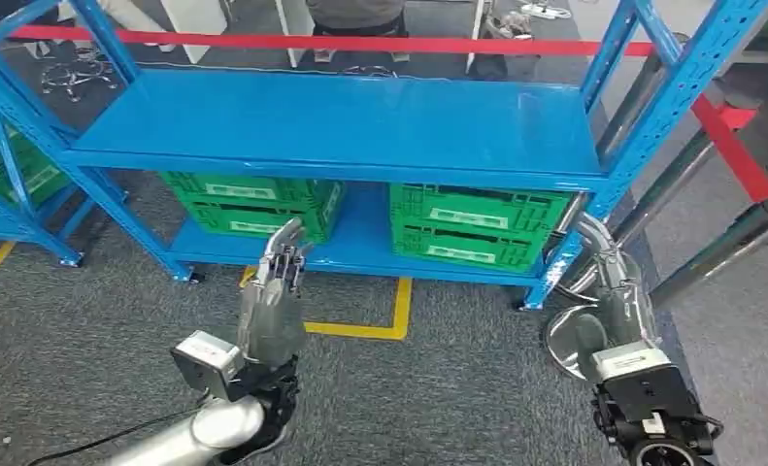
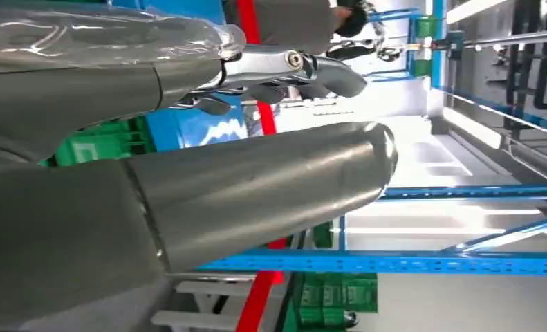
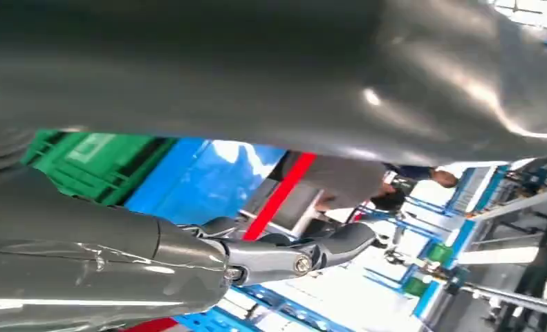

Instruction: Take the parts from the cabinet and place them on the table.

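A blue metal rack (image 1: pixel 341 121) stands in front of me, its upper shelf bare. On the lower shelf sit green crates: a stack on the left (image 1: pixel 251 204) and a stack on the right (image 1: pixel 477 225). My left hand (image 1: pixel 281 267) is raised before the left crates, fingers stretched out, holding nothing. My right hand (image 1: pixel 601 252) reaches toward the rack's right post beside the right crates, fingers extended and empty. In the left wrist view the left hand's fingers (image 2: pixel 291 69) are straight; in the right wrist view the right hand's fingers (image 3: pixel 291 256) are straight too.
Grey carpet with yellow floor tape (image 1: pixel 399 311) lies below the rack. A red barrier tape (image 1: pixel 360 43) runs behind it, and a person (image 1: pixel 355 19) sits beyond. Another blue rack with green crates (image 1: pixel 11 165) is at the far left. Slanted metal bars (image 1: pixel 710 194) stand at the right.
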